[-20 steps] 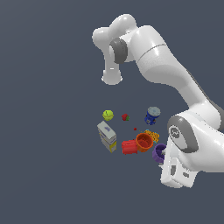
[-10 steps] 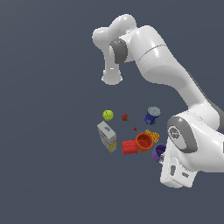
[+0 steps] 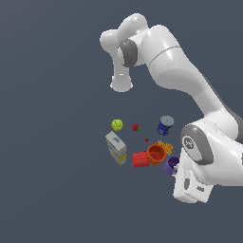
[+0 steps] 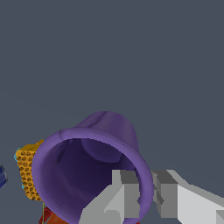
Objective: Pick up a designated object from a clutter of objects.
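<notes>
A: Where is the target, and how does the gripper (image 4: 146, 197) stand?

B: The purple cup (image 4: 89, 168) stands upright at the edge of the clutter, on the exterior view's right just beside the orange cup (image 3: 156, 153) and hard against the arm's lower housing. In the wrist view the two fingers (image 4: 124, 194) straddle the cup's rim, one inside the hollow, one outside, with only a narrow gap between them. Whether the pads already press the wall cannot be told.

A: How should the step be done well?

B: Judged from this pose, close squarely on the thin wall, then lift straight away from the neighbours so nothing drags.

A: And the forms?

B: The cup is smooth, thin-walled, tapering from a flared mouth to a narrower base. Beside it sits a yellow perforated piece (image 4: 27, 175), honeycomb-textured. Further off: a red block (image 3: 140, 159), a blue can (image 3: 165, 125), a white-yellow box (image 3: 116, 147), a yellow-green ball (image 3: 117, 125), a tiny strawberry (image 3: 135, 127).
</notes>
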Motion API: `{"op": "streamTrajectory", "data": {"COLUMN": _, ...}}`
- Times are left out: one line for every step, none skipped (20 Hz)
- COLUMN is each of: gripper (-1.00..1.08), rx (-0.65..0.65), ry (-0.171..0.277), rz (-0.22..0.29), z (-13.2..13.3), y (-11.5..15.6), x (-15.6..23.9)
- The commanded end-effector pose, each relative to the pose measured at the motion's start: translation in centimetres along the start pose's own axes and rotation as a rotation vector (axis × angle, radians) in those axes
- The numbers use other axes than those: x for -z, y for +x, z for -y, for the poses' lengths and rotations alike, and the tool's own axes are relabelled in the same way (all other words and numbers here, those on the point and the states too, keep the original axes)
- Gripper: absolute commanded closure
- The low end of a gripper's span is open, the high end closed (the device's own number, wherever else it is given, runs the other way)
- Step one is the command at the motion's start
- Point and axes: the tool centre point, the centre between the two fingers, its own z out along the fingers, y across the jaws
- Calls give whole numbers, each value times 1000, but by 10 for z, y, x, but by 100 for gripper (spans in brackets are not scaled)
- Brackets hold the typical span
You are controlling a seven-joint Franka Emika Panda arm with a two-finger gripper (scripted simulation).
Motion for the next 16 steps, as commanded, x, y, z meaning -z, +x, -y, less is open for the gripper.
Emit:
{"op": "streamTrajectory", "data": {"gripper": 108, "rx": -1, "ry": -2, "rz": -2, "z": 0, "y": -4, "x": 6}}
{"op": "streamTrajectory", "data": {"gripper": 108, "rx": -1, "ry": -2, "rz": -2, "z": 0, "y": -6, "x": 8}}
{"op": "streamTrajectory", "data": {"gripper": 108, "rx": -1, "ry": -2, "rz": -2, "z": 1, "y": -9, "x": 11}}
{"op": "streamTrajectory", "data": {"gripper": 108, "rx": -1, "ry": -2, "rz": -2, "z": 1, "y": -12, "x": 14}}
{"op": "streamTrajectory", "data": {"gripper": 108, "rx": -1, "ry": -2, "rz": -2, "z": 1, "y": -15, "x": 17}}
{"op": "streamTrajectory", "data": {"gripper": 108, "rx": -1, "ry": -2, "rz": -2, "z": 2, "y": -18, "x": 21}}
{"op": "streamTrajectory", "data": {"gripper": 108, "rx": -1, "ry": -2, "rz": -2, "z": 2, "y": -22, "x": 26}}
{"op": "streamTrajectory", "data": {"gripper": 108, "rx": -1, "ry": -2, "rz": -2, "z": 3, "y": -27, "x": 30}}
{"op": "streamTrajectory", "data": {"gripper": 108, "rx": -1, "ry": -2, "rz": -2, "z": 4, "y": -32, "x": 36}}
{"op": "streamTrajectory", "data": {"gripper": 108, "rx": -1, "ry": -2, "rz": -1, "z": 4, "y": -37, "x": 41}}
{"op": "streamTrajectory", "data": {"gripper": 108, "rx": -1, "ry": -2, "rz": -1, "z": 5, "y": -43, "x": 48}}
{"op": "streamTrajectory", "data": {"gripper": 108, "rx": -1, "ry": -2, "rz": -1, "z": 6, "y": -49, "x": 55}}
{"op": "streamTrajectory", "data": {"gripper": 108, "rx": -1, "ry": -2, "rz": -1, "z": 6, "y": -56, "x": 62}}
{"op": "streamTrajectory", "data": {"gripper": 108, "rx": -1, "ry": -2, "rz": -1, "z": 7, "y": -62, "x": 69}}
{"op": "streamTrajectory", "data": {"gripper": 108, "rx": -1, "ry": -2, "rz": -1, "z": 8, "y": -69, "x": 77}}
{"op": "streamTrajectory", "data": {"gripper": 108, "rx": -1, "ry": -2, "rz": -1, "z": 9, "y": -76, "x": 84}}
